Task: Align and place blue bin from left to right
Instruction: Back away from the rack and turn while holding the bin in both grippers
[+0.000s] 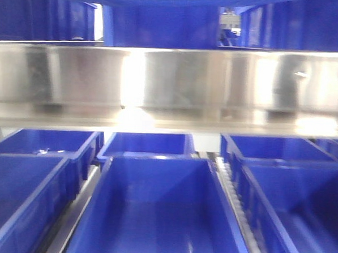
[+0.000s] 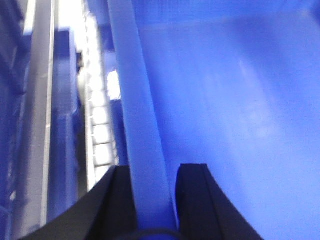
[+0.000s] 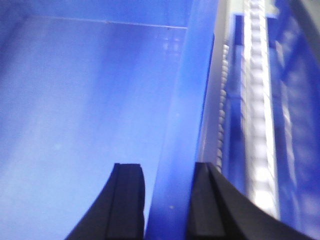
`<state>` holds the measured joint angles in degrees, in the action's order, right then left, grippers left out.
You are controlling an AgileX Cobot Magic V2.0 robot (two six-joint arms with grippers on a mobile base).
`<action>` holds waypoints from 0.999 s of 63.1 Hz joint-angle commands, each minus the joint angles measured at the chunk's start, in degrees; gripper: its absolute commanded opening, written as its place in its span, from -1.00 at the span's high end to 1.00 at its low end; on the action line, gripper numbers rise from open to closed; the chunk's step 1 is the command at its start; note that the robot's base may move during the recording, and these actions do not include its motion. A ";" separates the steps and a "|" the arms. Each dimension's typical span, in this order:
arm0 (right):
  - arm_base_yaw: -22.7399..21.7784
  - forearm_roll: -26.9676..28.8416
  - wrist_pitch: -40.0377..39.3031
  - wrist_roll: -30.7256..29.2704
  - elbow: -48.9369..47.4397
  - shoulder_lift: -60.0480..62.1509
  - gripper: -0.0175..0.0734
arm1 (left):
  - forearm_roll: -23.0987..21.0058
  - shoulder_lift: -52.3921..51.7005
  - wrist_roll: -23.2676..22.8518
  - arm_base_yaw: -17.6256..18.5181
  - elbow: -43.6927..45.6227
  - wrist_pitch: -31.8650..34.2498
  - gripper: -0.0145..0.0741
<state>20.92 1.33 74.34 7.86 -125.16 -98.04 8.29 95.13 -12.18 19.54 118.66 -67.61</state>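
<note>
The blue bin (image 1: 156,211) lies in the middle lane of the rack, open side up and empty. My left wrist view looks down its pale blue left wall (image 2: 137,100) and inner face. My left gripper (image 2: 152,167) straddles that rim, one black finger (image 2: 192,200) inside and one outside, shut on it. The right wrist view mirrors this. There my right gripper (image 3: 167,165) is shut on the bin's right wall (image 3: 187,90), with the bin's inside (image 3: 85,100) to the left. Neither gripper shows in the front view.
Darker blue bins stand on the left (image 1: 18,198), on the right (image 1: 301,201) and behind (image 1: 145,143). Roller tracks (image 1: 233,198) (image 2: 97,120) (image 3: 255,100) run along both sides. A steel shelf beam (image 1: 171,81) crosses overhead, with more blue bins above it.
</note>
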 commanded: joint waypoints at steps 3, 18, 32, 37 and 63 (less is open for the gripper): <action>0.23 0.30 -5.97 -2.48 -1.39 1.94 0.78 | 0.93 -1.02 1.01 0.37 0.92 8.98 0.72; 0.12 0.27 -6.85 -2.48 -1.39 1.94 0.78 | 1.25 -0.88 1.01 0.25 0.92 14.04 0.72; 0.12 0.27 -6.97 -2.48 -1.39 1.94 0.78 | 1.25 -0.88 1.01 0.25 0.92 14.78 0.72; 0.12 0.27 -6.97 -2.48 -1.39 1.94 0.78 | 1.25 -0.88 1.01 0.25 0.92 14.78 0.72; 0.12 0.27 -6.97 -2.48 -1.39 1.94 0.78 | 1.25 -0.88 1.01 0.25 0.92 14.78 0.72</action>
<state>20.82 0.33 71.94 7.96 -125.25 -98.04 9.29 95.23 -11.97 19.54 118.66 -60.45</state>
